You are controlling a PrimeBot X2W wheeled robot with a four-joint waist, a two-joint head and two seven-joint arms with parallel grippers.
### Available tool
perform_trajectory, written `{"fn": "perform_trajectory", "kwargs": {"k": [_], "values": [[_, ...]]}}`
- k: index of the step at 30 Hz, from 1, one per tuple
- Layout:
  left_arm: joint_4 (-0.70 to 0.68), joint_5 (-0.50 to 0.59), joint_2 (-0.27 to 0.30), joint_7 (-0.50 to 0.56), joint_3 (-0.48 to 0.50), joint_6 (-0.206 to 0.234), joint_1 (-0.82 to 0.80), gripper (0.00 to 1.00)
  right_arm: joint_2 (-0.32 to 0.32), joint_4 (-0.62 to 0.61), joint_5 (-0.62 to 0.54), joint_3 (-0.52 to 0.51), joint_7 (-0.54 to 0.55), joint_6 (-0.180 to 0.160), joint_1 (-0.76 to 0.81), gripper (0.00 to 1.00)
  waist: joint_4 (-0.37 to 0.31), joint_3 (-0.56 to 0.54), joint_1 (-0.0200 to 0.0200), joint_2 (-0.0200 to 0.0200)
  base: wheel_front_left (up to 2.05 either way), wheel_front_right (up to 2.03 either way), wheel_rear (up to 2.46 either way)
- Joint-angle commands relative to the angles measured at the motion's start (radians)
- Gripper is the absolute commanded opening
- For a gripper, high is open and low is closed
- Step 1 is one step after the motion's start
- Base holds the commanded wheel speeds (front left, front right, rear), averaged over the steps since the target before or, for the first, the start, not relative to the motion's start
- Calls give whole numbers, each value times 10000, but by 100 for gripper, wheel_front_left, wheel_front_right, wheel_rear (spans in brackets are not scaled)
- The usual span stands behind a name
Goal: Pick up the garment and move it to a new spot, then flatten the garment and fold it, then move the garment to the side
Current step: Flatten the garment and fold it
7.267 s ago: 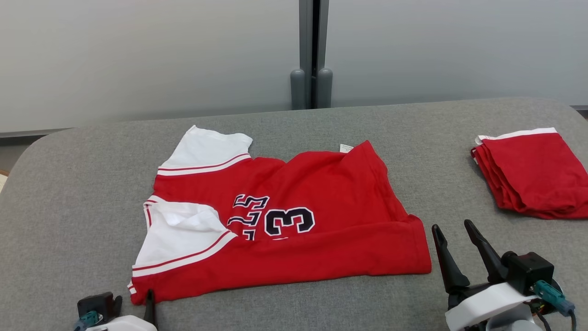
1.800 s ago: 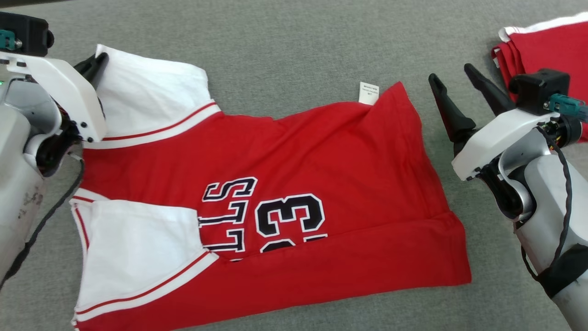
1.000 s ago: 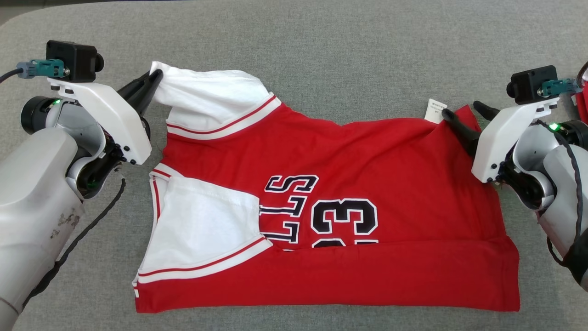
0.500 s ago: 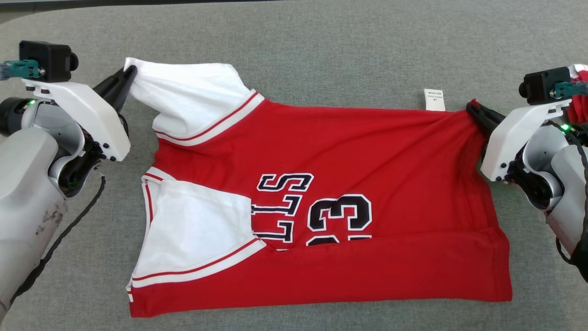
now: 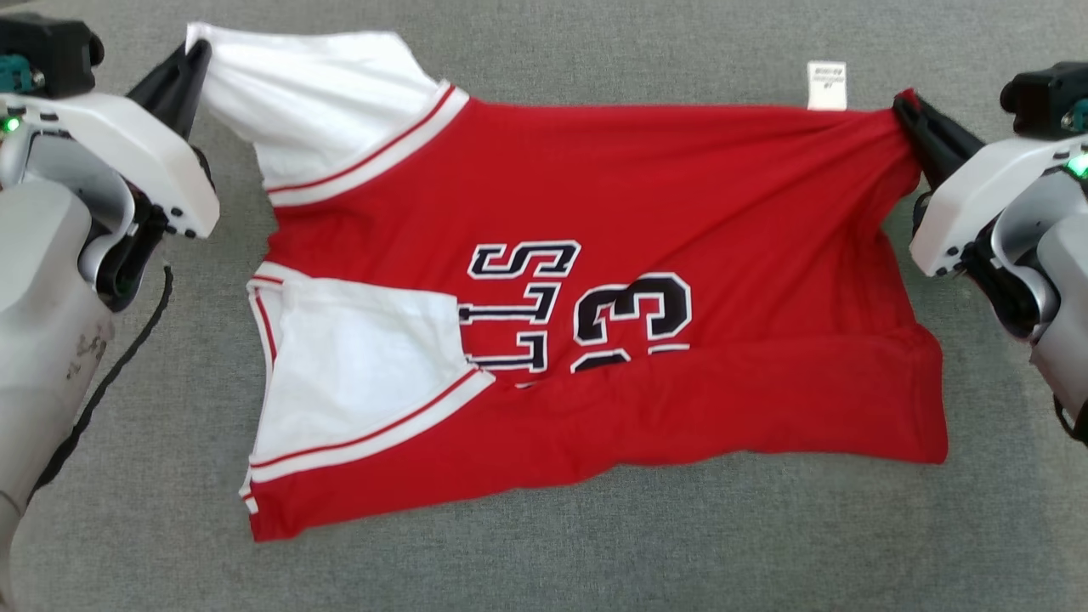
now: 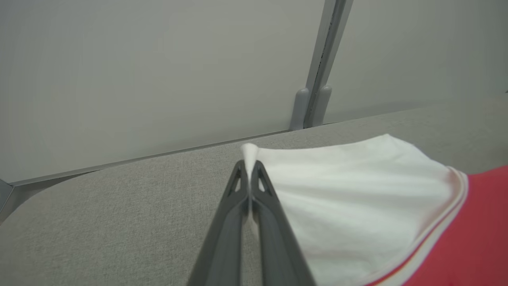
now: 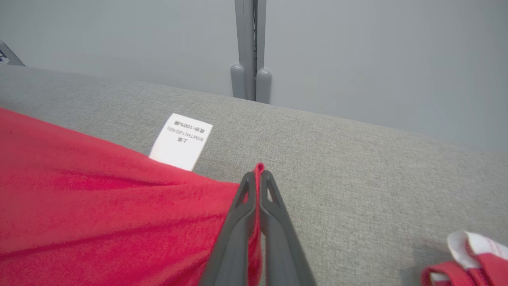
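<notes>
Though the garment (image 5: 637,195) is gripped at both far corners and drawn taut, its near edge lies on the grey table (image 5: 544,552); moving and flattening are judged done, folding under way and setting aside undone. The left gripper (image 5: 197,53) is clamped on a white sleeve (image 5: 323,102), the right gripper (image 5: 906,109) on the red hem (image 5: 863,140). A pale wall (image 6: 158,59) is seen behind.

Label (image 5: 827,85) print just left of my right pincer (image 5: 903,109) is clear enough for me to read; the jersey's (image 5: 680,187) folded hem (image 5: 680,412) hides the number's (image 5: 633,310) lower half.
</notes>
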Motion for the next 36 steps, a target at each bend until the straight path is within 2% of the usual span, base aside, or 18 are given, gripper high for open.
{"fn": "perform_trajectory", "kwargs": {"k": [1,10,17,24,28,31,36], "values": [[274,165,-28,-185,-35,0,-346,0,-86,244,-202,86,-175,-26,-301,0,-16,79,0,-1,0,0,0],[1392,968,-705,-940,-220,92,-1444,0,274,1131,-1155,578,-1346,-26,-1402,0,-28,368,0,-1,0,0,0],[1629,1244,-935,-1075,-220,35,-1111,0,471,1221,-1304,873,-1961,-24,-1097,0,34,141,0,-1,0,0,0],[902,1710,-599,-1086,-200,4,-359,0,188,542,-993,812,-2195,-24,-117,0,165,-493,0,-1,0,0,0],[156,1898,-340,-1088,-219,-3,329,0,-307,-48,-1322,793,-2191,-25,565,0,290,-942,0,-1,0,0,0],[-408,1961,-69,-1089,-454,-3,941,0,-446,-399,-1109,491,-2188,-25,1276,0,377,-1293,0,-1,0,0,0],[-1221,1969,306,-1057,-792,-5,1909,0,-780,-729,-782,598,-2191,-25,2388,0,585,-1945,0,-1,0,0,0]]}}
